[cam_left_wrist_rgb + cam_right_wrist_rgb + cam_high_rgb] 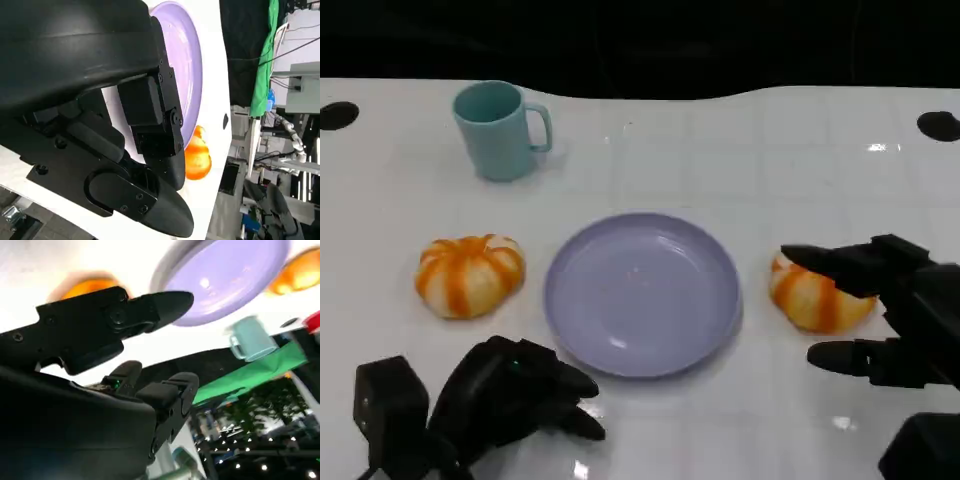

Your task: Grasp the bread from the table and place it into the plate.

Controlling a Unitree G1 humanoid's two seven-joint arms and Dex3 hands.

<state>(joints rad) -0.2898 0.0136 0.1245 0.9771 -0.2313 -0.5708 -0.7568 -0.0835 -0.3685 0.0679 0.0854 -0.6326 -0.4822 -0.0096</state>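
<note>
Glossy white table [740, 150] against a dark room; right hand [880, 310] fingers wide beside the bread [815, 298].

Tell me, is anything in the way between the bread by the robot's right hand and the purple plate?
Nothing visible: only bare white table lies between the bread and the plate. The right hand is right beside the bread.

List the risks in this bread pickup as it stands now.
1. The right hand is spread near the right bread without a closed grip; lifted too early, the round bread could roll away.
2. The plate lies close beside it, so the hand may nudge the rim.
3. The left hand rests near the plate and could obstruct placement.
</note>
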